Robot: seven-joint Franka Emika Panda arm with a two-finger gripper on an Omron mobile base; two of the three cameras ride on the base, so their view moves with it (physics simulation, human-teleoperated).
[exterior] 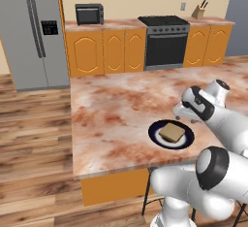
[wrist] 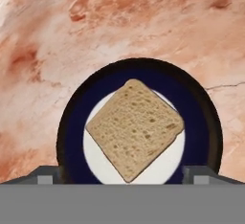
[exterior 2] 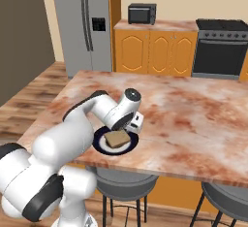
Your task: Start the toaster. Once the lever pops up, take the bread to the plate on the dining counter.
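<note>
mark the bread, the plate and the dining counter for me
bread (wrist: 135,128): hand view, middle of the slice's top face.
plate (wrist: 74,117): hand view, dark rim at the slice's left.
dining counter (exterior: 116,105): left base view, bare marbled top behind the plate.

I see the bread (wrist: 135,128), a square tan-brown toast slice, lying flat on the white centre of the plate (wrist: 68,137), turned cornerwise so one corner reaches toward the dark navy rim. The round plate sits on the pinkish-brown marbled dining counter (exterior: 116,109), near the counter's front edge, above its orange panels.
</note>
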